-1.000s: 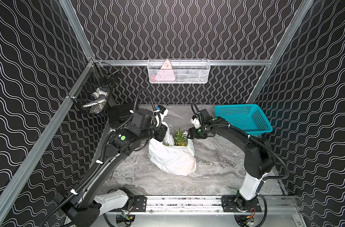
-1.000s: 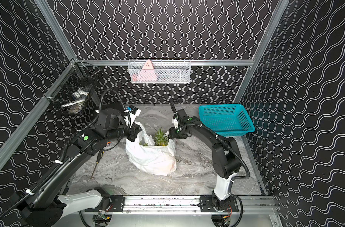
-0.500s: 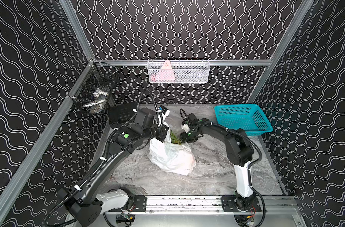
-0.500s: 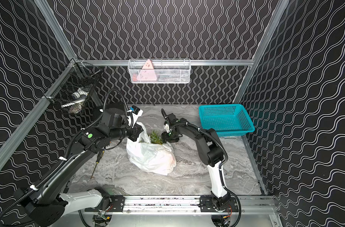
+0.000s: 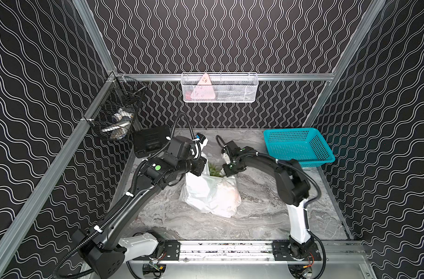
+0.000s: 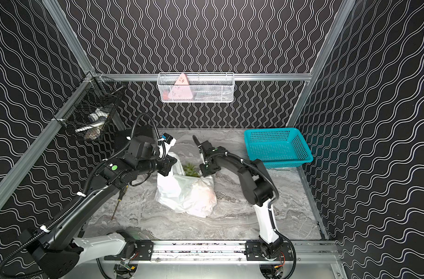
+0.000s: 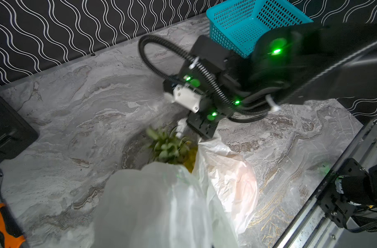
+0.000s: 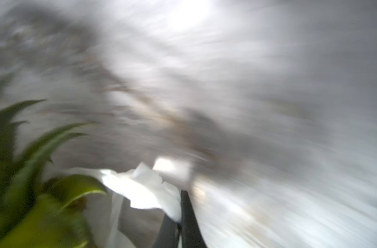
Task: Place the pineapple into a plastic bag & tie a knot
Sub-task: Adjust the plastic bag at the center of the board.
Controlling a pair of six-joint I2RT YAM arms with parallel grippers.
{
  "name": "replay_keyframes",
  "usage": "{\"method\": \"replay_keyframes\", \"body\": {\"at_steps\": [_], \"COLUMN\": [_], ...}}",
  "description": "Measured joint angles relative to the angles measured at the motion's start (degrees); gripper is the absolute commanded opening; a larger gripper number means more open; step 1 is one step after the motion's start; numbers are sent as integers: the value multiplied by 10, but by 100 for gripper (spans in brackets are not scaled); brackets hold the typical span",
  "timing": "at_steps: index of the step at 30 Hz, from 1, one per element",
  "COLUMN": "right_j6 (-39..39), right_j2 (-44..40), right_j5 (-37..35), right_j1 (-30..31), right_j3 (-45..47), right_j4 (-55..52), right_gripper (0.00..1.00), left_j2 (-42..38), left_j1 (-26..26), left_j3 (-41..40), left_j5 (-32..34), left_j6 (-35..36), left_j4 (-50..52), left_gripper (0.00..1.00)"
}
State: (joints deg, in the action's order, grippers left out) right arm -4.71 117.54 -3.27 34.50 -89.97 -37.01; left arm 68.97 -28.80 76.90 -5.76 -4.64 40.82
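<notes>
The white plastic bag point(image 5: 211, 195) point(image 6: 186, 196) stands on the marble table with its mouth open toward the back. The pineapple sits inside it, and only its green crown point(image 5: 214, 169) point(image 6: 191, 169) point(image 7: 168, 146) pokes out. My left gripper point(image 5: 202, 166) point(image 6: 168, 166) is shut on the bag's left handle strip and holds it up. In the left wrist view the bag's plastic point(image 7: 161, 204) hides its jaws. My right gripper point(image 5: 226, 172) point(image 6: 206, 170) point(image 8: 180, 216) is shut on the bag's right rim beside the crown. White plastic is pinched between its dark fingers. No knot is in view.
A teal basket point(image 5: 298, 147) point(image 6: 277, 147) stands at the back right. A black box point(image 5: 150, 140) lies at the back left. Wire baskets hang on the left wall point(image 5: 116, 118) and the back wall point(image 5: 219, 88). An orange-handled tool point(image 7: 5, 227) lies near the left arm.
My right gripper has moved left and down to the bag's mouth and closed on the right rim. The left gripper still holds the left handle, almost unmoved.
</notes>
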Motion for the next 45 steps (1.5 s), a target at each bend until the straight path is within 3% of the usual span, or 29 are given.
{"method": "replay_keyframes", "body": {"at_steps": [5,10,20,27,32,36,40,45], "right_j6": [24,43,23,12,13,10,27,65], "right_j2": [-164,-300,-478,-598,-639,-659,-661,-643], "right_j5": [-158,-178,-6,89,139,160,159,179], "right_j1": [-18,-35,-98,-100,-100,-101,-102,-101], "right_j3": [51,117,121,115,187,205,156,105], "right_j4": [54,105,156,108,94,65,40,-2], "right_gripper": [0,0,0,0,0,0,0,56], "left_j2": [3,10,53,-17,7,27,24,21], "left_j1": [0,0,-1,0,0,0,0,0], "left_j3": [36,63,137,31,-14,61,129,115], "left_j5": [-11,-28,-26,-30,-45,-59,-72,-121], "left_j6": [0,0,4,-19,-46,-47,-45,-32], "left_j4": [-2,-6,-11,-35,-15,17,5,-23], "left_gripper": [0,0,0,0,0,0,0,0]}}
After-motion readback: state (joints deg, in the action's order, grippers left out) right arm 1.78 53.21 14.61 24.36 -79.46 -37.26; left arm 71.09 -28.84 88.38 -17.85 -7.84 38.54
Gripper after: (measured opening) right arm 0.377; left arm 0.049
